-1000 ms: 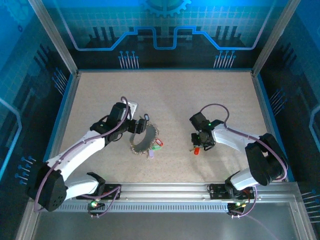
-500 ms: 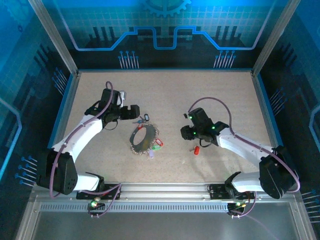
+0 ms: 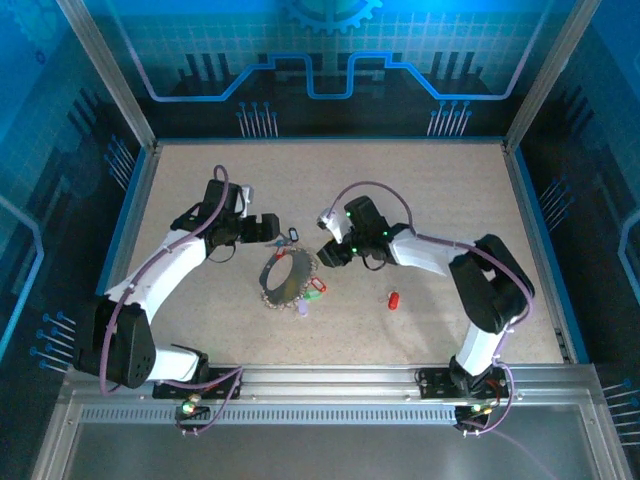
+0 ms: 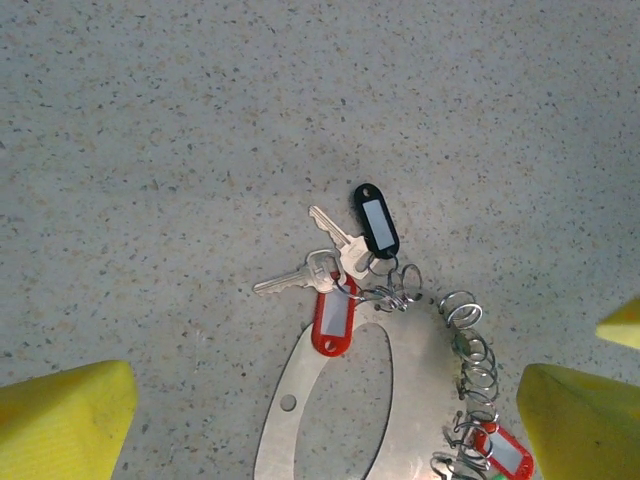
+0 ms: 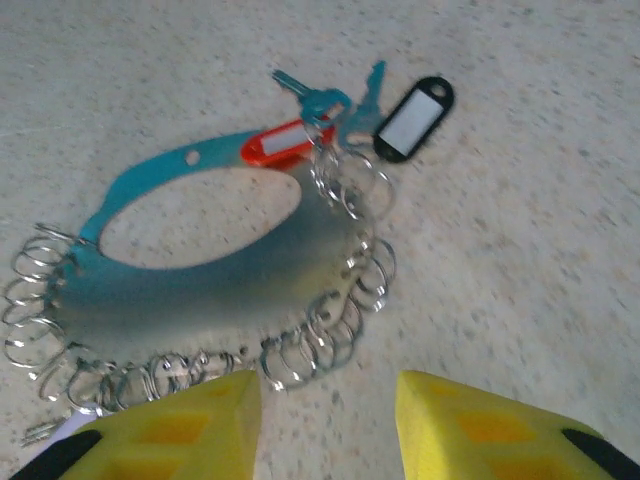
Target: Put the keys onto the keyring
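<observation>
The keyring is a dark grey flat loop with several small wire rings along its rim, lying mid-table. Keys with red and black tags hang from its far end; more tagged keys sit at its near right. A plain red key lies alone on the table to the right. My left gripper hovers open just up-left of the ring, yellow fingers wide apart. My right gripper stands open at the ring's right rim, with nothing between its fingers.
The speckled beige table is walled by blue panels and aluminium posts. Bare surface lies behind both arms and to the right of the red key. The right arm's forearm stretches across behind that key.
My right arm swung left from over the red key to the keyring's rim, its jaws opening; the red key stayed on the table. My left gripper drew back up-left off the ring.
</observation>
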Controlling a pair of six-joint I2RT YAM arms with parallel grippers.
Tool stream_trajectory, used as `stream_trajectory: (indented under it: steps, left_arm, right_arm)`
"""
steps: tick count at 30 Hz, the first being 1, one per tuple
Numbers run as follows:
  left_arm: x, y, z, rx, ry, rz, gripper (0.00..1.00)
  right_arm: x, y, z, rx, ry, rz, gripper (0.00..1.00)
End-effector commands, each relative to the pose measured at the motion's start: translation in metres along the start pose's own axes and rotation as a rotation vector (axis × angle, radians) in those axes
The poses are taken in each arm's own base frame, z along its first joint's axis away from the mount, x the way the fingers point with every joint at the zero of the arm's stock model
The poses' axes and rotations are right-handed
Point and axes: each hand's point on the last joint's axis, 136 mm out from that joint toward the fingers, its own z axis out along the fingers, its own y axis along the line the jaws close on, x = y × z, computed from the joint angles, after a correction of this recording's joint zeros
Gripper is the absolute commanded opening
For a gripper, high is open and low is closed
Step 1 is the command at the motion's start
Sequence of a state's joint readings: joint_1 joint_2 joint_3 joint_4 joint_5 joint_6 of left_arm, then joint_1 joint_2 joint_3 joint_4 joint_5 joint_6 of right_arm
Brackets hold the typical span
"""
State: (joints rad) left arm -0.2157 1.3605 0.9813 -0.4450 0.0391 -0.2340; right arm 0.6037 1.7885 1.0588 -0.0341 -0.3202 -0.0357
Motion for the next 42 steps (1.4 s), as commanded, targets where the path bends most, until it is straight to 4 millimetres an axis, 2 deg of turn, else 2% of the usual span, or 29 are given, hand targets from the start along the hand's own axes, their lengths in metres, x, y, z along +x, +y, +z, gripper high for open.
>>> stream_trajectory:
  steps: [1, 4, 6, 9, 14, 19, 28, 33, 42]
  left_arm:
    - [-0.013, 0.009, -0.014, -0.063, -0.035, 0.022, 0.99]
    - [-0.014, 0.010, -0.020, -0.071, -0.047, 0.034, 0.99]
    - [-0.014, 0.010, -0.022, -0.071, -0.059, 0.044, 0.99]
    - [-0.015, 0.009, -0.020, -0.065, -0.062, 0.039, 0.99]
    - [-0.013, 0.007, -0.017, -0.051, -0.043, 0.032, 0.99]
    - [-0.013, 0.012, -0.022, -0.081, -0.042, 0.052, 0.99]
    - [-0.015, 0.017, -0.027, -0.106, -0.086, 0.072, 0.99]
    - [-0.012, 0.012, -0.023, -0.079, -0.053, 0.076, 0.99]
    - [-0.011, 0.010, -0.025, -0.066, -0.071, 0.095, 0.99]
  right_arm:
    - [0.004, 0.004, 0.019, -0.184, 0.010, 0.030, 0.40]
    - [0.015, 0.003, 0.038, -0.219, 0.033, 0.078, 0.39]
    - [0.018, 0.005, 0.042, -0.231, 0.053, 0.088, 0.38]
    - [0.023, 0.004, 0.038, -0.211, 0.057, 0.082, 0.38]
    - [0.037, -0.011, 0.027, -0.086, 0.113, 0.000, 0.39]
    - [0.047, -0.011, 0.025, -0.021, 0.157, -0.122, 0.37]
    - [0.052, 0.014, 0.040, -0.019, 0.172, -0.218, 0.37]
    - [0.051, 0.041, 0.044, -0.026, 0.159, -0.275, 0.41]
    - [0.060, 0.059, 0.034, -0.042, 0.122, -0.256, 0.50]
